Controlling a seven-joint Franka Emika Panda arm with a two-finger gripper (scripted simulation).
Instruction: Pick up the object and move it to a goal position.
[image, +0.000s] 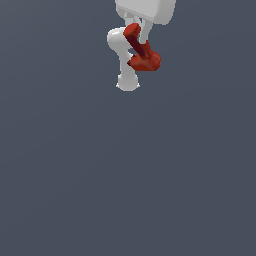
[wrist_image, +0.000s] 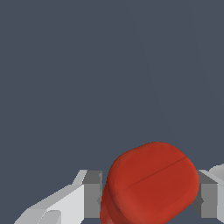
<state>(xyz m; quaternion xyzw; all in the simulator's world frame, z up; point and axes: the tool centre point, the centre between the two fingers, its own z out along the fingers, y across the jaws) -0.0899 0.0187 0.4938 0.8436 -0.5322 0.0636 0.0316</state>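
Observation:
The object is a small red L-shaped item with a chunky rounded body and a narrower handle. In the exterior view it hangs high in the frame, under the white hand of the arm. My gripper is shut on its upper part, one white finger showing beside the red handle. In the wrist view the object fills the gap between the two grey pads, which press on both of its sides. My gripper holds it well above the grey floor.
Behind the object, the white arm links and base stand in the exterior view. A plain dark grey floor spreads around them. No goal marker shows in either view.

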